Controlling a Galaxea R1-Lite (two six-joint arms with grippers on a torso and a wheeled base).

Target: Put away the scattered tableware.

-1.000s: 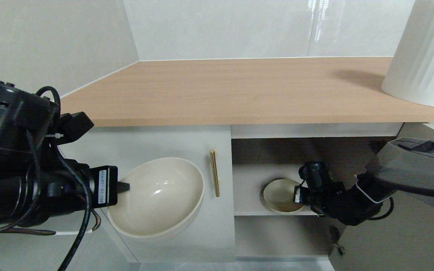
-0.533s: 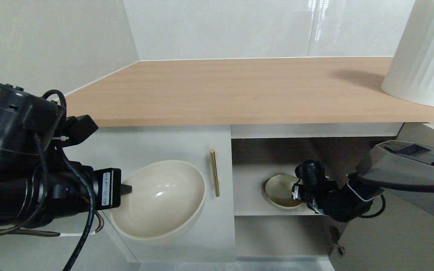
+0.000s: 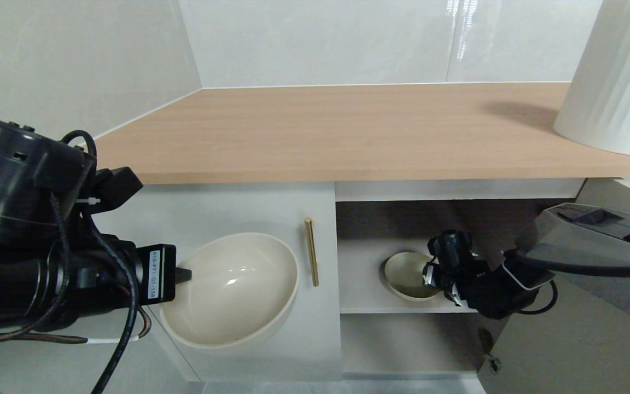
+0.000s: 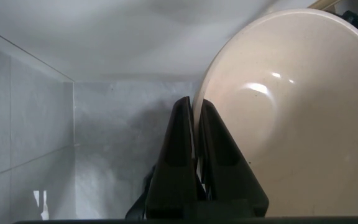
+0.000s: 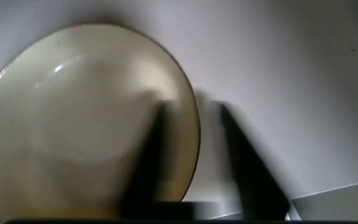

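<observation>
A large cream bowl (image 3: 238, 290) (image 4: 291, 112) hangs tilted in front of the closed left cabinet door. My left gripper (image 3: 184, 273) (image 4: 194, 109) is shut on its rim. Inside the open right compartment, a small pale yellow plate (image 3: 405, 273) (image 5: 86, 118) lies on the white shelf (image 3: 359, 273). My right gripper (image 3: 430, 273) (image 5: 189, 107) is at the plate's right edge. Its fingers are apart and straddle the rim, one over the plate and one outside it.
A gold bar handle (image 3: 311, 251) runs down the closed door next to the bowl. The wooden countertop (image 3: 348, 131) overhangs the cabinet, with a tall white ribbed vessel (image 3: 616, 76) at its right end. A lower shelf (image 3: 402, 339) lies under the plate's shelf.
The right gripper and the plate have moved a little deeper into the cabinet. The left arm and the bowl have barely moved.
</observation>
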